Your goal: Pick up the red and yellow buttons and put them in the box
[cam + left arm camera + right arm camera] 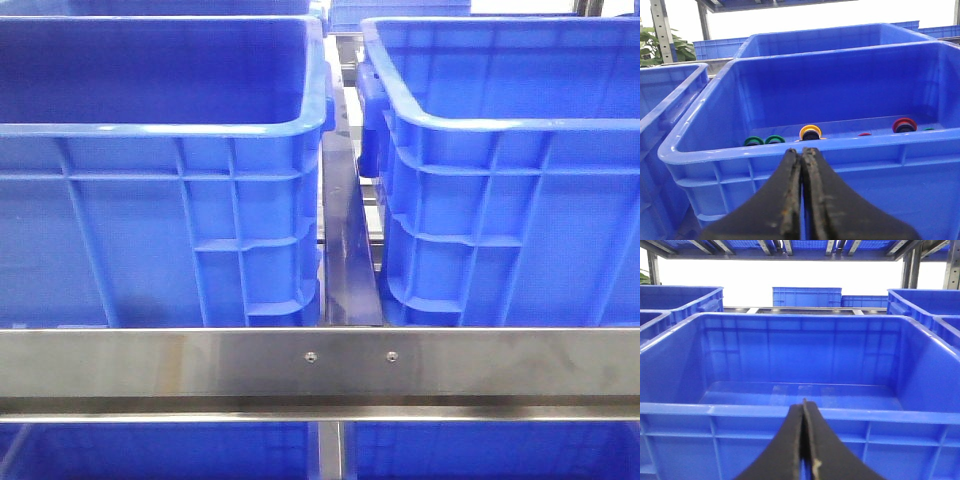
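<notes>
In the left wrist view a blue crate [805,150] holds a yellow button [810,132], a red button [904,124], a second red one [864,134] just showing over the rim, and three green buttons [764,140]. My left gripper [801,152] is shut and empty, just outside that crate's near wall. In the right wrist view my right gripper [803,404] is shut and empty, in front of an empty blue box [800,410]. The front view shows both crates from outside, with no gripper and no button in sight.
A steel rail [320,365] crosses the front view below the left crate [160,180] and the right crate [510,180], with a dark narrow gap [347,240] between them. More blue crates [806,296] stand behind and beside. A green plant [660,47] is at the far side.
</notes>
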Robot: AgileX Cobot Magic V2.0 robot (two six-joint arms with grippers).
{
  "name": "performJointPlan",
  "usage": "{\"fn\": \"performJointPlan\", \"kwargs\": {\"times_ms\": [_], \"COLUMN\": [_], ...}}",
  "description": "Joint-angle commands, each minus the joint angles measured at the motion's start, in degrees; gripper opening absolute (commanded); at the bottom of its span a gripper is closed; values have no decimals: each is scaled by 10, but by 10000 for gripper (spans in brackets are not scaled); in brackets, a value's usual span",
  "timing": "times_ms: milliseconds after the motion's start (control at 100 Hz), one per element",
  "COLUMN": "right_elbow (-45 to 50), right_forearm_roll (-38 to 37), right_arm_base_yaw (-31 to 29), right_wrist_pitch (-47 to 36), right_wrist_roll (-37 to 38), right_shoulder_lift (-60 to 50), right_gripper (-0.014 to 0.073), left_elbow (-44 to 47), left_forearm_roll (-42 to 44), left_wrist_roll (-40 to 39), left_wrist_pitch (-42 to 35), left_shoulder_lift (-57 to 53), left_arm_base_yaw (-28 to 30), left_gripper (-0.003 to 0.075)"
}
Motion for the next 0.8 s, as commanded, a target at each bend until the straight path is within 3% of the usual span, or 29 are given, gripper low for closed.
{"fn": "performJointPlan", "kwargs": {"times_ms": [0,430,790], "right_elbow": [-11,-11,-11], "right_forearm_roll": [-4,-4,-4], "right_arm_base_yaw": [-4,-4,-4], "right_wrist_pitch": [-48,-48,-48], "right_wrist_roll": [0,0,0], "right_shoulder_lift": [-15,-15,-15], "right_gripper": [-68,-68,-68], "left_elbow": [28,13,-189], "left_forearm_roll": [-1,-22,-49], "left_wrist_roll": [-7,-7,-7], "left_wrist_pitch": [-48,-42,137], "left_shoulder_lift": [-19,-19,56], "left_arm_base_yaw": [0,0,0], "left_gripper": [-19,-19,-19]}}
